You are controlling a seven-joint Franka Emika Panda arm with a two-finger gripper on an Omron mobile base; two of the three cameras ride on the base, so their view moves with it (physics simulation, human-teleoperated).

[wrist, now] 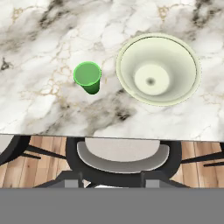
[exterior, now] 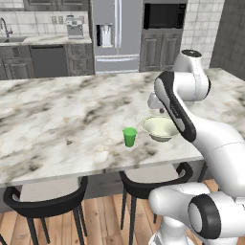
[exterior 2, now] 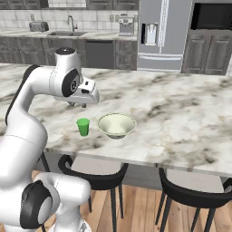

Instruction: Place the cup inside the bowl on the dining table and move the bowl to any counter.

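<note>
We see the cup (exterior: pixel 129 137), a small bright green tumbler w/o handle, standing upright on the dining table (exterior: pixel 57 119) near its stool-side edge, just beside the bowl (exterior: pixel 160 128) but apart from it. Bowl is wide, shallow, pale cream-green, nothing in it. Gripper (exterior 2: pixel 77 104) hangs above the table behind the cup; we can't tell if the claw is released or clenched, it grasps nothing. Table is white marble w/ grey-brown veins, black stools (exterior: pixel 45 201) below. Behind: counter (exterior 2: pixel 68 34), fridge (exterior: pixel 116 33).

Open air under the pincer (exterior 2: pixel 77 104), cup (wrist: pixel 88 77) and bowl (wrist: pixel 157 69) below, apart, bare counter (wrist: pixel 39 52) around both
</note>
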